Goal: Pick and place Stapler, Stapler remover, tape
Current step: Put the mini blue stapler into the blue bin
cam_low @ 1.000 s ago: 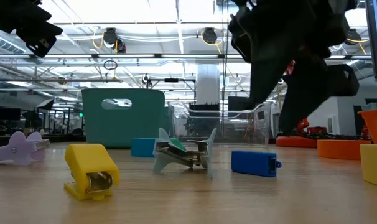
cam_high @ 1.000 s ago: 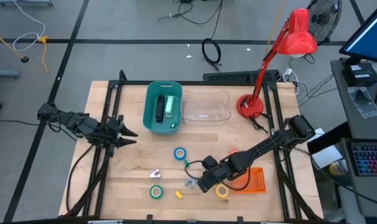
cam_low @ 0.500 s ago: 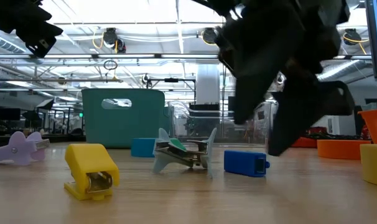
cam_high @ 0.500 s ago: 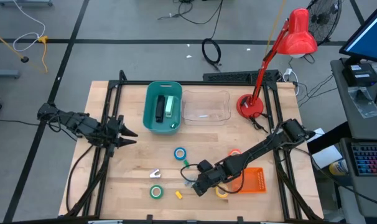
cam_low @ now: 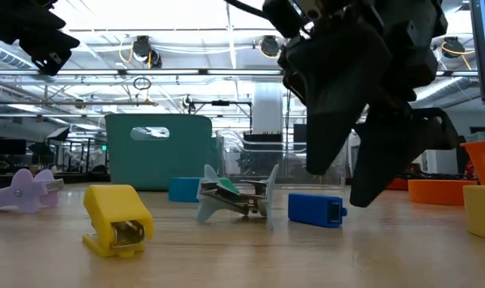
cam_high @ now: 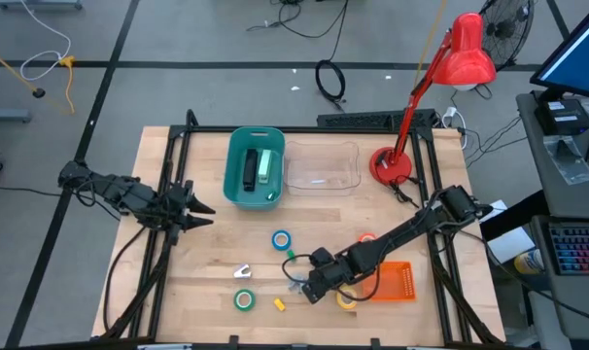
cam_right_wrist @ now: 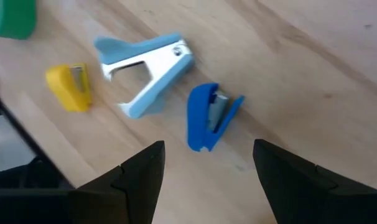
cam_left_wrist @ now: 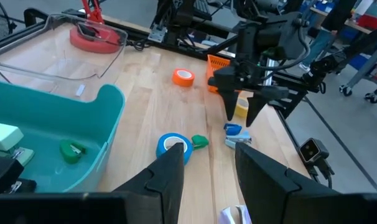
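My right gripper (cam_high: 307,292) (cam_right_wrist: 208,155) hangs open just above the wood near the table's near edge. Its fingers stand on either side of a small blue stapler (cam_right_wrist: 207,118) (cam_low: 316,210) without touching it. A light-blue staple remover (cam_right_wrist: 148,68) (cam_low: 234,196) and a small yellow stapler (cam_right_wrist: 70,87) (cam_low: 114,220) lie beside it. The blue tape (cam_high: 281,239), green tape (cam_high: 243,299), orange-red tape (cam_left_wrist: 183,77) and yellow tape (cam_left_wrist: 241,109) lie flat on the table. My left gripper (cam_high: 205,210) (cam_left_wrist: 208,152) waits open above the table's left part.
A teal bin (cam_high: 254,167) at the far side holds a black stapler and a pale green one. Beside it are a clear bin (cam_high: 322,167) and a red lamp (cam_high: 392,165). An orange basket (cam_high: 397,282) sits under my right arm. A lilac staple remover (cam_high: 242,273) lies to the left.
My right gripper has come down and moved a little toward the table's left and near edge, staying open, until it is over the blue stapler. The blue stapler has slid slightly toward the light-blue staple remover.
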{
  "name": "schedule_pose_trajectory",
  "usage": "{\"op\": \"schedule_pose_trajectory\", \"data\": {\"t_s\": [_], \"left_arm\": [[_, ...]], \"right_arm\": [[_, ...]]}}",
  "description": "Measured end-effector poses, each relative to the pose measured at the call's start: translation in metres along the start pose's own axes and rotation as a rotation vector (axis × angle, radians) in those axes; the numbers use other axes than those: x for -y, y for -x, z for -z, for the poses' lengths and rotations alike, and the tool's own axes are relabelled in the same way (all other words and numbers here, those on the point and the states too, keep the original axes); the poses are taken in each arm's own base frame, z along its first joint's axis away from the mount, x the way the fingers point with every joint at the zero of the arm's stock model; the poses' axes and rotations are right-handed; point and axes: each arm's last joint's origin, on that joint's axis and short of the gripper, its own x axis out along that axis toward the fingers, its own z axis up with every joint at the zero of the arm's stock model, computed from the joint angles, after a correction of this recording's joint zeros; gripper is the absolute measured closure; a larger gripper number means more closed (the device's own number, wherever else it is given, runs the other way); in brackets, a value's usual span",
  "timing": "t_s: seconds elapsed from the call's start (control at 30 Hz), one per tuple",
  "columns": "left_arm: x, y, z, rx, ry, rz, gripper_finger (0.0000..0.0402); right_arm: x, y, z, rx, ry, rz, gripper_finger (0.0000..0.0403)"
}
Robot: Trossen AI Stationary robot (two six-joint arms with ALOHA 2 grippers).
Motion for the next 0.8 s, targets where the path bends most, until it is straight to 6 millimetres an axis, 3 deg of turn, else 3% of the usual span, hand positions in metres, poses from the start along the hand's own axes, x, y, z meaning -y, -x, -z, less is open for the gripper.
{"op": "schedule_pose_trajectory", "data": {"t_s": [0.27,0.8], "left_arm": [[0.0,0.0,0.0,0.002,0.003,0.001,0.0256],[0.0,0.0,0.0,0.001,0.01,0.0,0.0256]], "right_arm": [[0.004,-0.012,-0.006,-0.046,-0.001,0.015,0.0165],[0.016,-0.012,-0.004,-0.044,-0.043,0.138,0.0165]]}}
